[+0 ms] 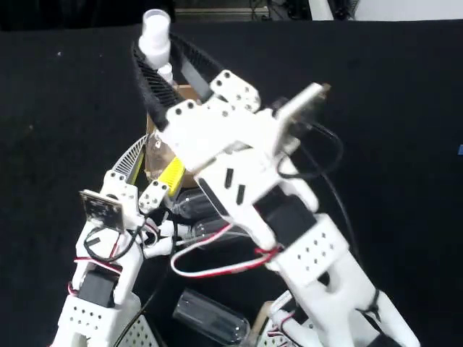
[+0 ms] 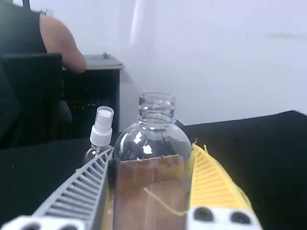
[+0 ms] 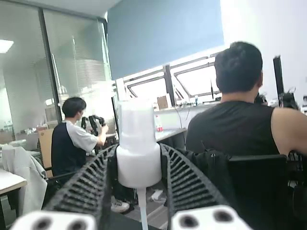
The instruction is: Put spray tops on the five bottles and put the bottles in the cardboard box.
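My right gripper (image 3: pixel 138 148) is shut on a white spray top (image 3: pixel 139 163), its tube hanging down; in the high view this spray top (image 1: pixel 155 35) is held up at the far end of the black fingers (image 1: pixel 152 79). My left gripper (image 2: pixel 151 153) is shut on an upright clear bottle (image 2: pixel 151 143) with an open neck, between a grey and a yellow finger (image 2: pixel 211 182). Brown cardboard shows through the glass. The cardboard box (image 1: pixel 184 94) lies largely hidden under both arms. Just beyond stands a bottle with a spray top (image 2: pixel 100 129) fitted.
Three clear bottles without tops lie on the black table near the arm bases, one (image 1: pixel 210 316) at the front, two (image 1: pixel 194 206) between the arms. The right arm's body (image 1: pixel 246 166) crosses over the middle. A person sits beyond the table.
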`<act>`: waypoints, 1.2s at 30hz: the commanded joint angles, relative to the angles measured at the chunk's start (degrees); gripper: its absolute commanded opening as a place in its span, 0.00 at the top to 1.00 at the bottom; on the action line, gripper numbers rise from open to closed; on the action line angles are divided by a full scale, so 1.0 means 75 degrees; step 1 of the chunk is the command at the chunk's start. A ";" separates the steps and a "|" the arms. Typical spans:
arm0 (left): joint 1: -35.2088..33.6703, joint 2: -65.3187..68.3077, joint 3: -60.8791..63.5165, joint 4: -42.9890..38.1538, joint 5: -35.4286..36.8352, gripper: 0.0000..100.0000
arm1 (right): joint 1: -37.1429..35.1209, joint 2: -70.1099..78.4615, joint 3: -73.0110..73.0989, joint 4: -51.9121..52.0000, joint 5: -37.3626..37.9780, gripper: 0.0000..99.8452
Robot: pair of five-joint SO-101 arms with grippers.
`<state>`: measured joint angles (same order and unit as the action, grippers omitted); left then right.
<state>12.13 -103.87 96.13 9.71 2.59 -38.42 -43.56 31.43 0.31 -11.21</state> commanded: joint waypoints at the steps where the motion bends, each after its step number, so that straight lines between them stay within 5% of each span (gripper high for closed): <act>1: -0.0053 -0.0070 0.0170 0.0000 0.0574 0.97 | 0.0047 -0.0404 -0.0404 0.0176 -0.0047 0.98; 36: -0.0440 -0.0082 0.0170 -0.0035 0.0668 0.97 | -0.0047 0.1459 -0.1260 0.1184 -0.0035 0.98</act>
<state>9.41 -103.87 96.13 9.71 6.81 -38.42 -32.66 26.07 9.01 -11.21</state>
